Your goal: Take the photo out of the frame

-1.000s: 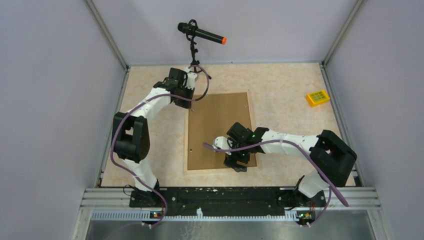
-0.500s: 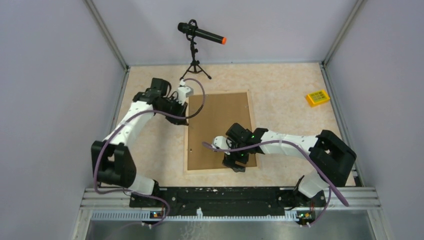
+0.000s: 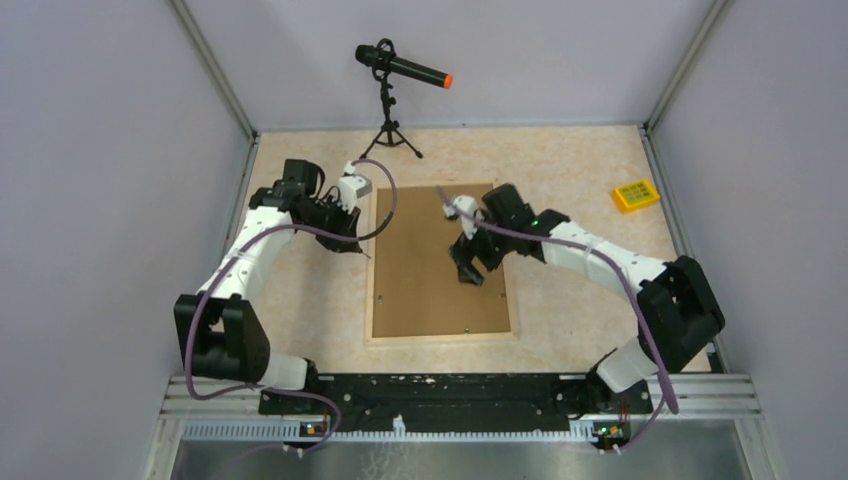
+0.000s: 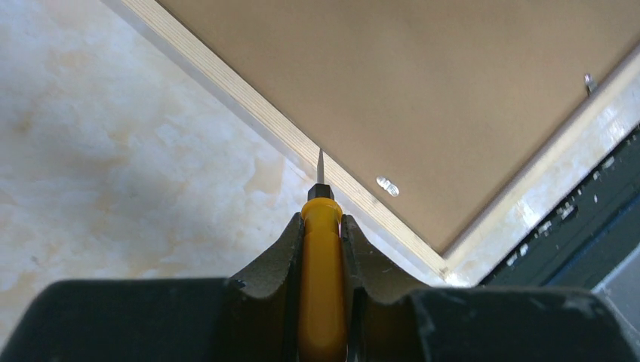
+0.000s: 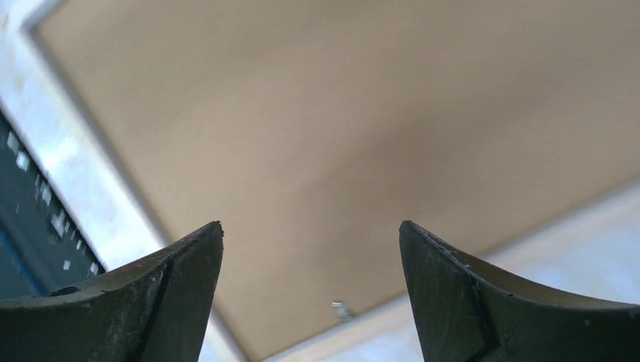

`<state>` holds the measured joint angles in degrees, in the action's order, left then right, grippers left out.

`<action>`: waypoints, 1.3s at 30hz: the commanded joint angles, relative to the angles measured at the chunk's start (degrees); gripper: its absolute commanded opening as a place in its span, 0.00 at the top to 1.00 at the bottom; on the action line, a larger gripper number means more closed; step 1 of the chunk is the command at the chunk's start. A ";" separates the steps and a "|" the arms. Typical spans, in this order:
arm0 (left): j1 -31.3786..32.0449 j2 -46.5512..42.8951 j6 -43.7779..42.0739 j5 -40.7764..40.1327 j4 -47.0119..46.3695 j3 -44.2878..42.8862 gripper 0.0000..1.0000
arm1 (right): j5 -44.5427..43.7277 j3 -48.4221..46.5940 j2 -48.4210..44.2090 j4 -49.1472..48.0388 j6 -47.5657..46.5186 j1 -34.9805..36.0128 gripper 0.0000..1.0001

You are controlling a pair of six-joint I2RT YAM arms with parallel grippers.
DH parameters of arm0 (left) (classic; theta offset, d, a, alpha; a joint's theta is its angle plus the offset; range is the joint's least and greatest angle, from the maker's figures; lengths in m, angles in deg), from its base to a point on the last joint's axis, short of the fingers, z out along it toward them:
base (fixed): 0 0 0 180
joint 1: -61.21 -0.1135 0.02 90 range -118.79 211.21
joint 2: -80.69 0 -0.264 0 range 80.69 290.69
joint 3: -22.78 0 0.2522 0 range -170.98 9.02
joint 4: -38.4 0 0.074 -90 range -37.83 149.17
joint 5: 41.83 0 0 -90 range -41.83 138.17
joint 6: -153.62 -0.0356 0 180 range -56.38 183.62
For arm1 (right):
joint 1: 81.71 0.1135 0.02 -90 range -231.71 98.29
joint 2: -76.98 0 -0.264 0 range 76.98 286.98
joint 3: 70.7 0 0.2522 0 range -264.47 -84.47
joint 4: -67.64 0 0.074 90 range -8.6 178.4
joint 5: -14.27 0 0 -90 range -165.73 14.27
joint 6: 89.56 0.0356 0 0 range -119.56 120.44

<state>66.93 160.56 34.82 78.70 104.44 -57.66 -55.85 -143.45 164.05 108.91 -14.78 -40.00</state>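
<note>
the frame (image 3: pixel 440 290) lies back up in the middle of the bench (image 3: pixel 570 170), its brown backing (image 4: pixel 423 83) facing the cameras; the photo is hidden beneath it. the left end effector (image 4: pixel 323 220) sits just off the frame's left edge, nearly closed around the yellow handle of a thin pointed tool (image 4: pixel 322 286). the tool's metal tip points at the pale wood side of the frame, close to a small metal tab (image 4: pixel 387 184) on the backing; whether the tip touches the wood i cannot tell. the right end effector (image 5: pixel 311 226) hangs over the far right part of the backing with its 2 fingers spread wide and nothing between them. a microphone (image 3: pixel 403 68) on a tripod stands at the far edge of the bench, and a small yellow block (image 3: pixel 636 195) lies near the far right corner, well apart from the frame.
</note>
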 commanded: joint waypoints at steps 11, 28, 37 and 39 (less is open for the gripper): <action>0.17 13.77 10.41 -1.85 -12.54 -16.83 1.00 | -10.93 -10.21 12.47 -4.97 19.09 -16.97 0.22; 0.09 11.29 11.36 -3.83 -12.42 -15.84 1.00 | -13.77 -4.34 19.43 -5.15 12.58 -17.19 0.90; -0.05 8.50 10.45 -3.42 -10.53 -13.59 1.00 | -6.87 -19.89 25.48 1.46 -18.05 -17.36 1.00; -0.23 8.20 11.34 -4.09 -10.56 -13.26 1.00 | -4.52 -24.21 27.71 3.69 -22.39 -17.35 1.00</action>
<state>66.93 171.84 45.66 75.09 93.81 -71.69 -65.95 -160.52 187.57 107.14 -16.79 -57.88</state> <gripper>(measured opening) 0.234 0.084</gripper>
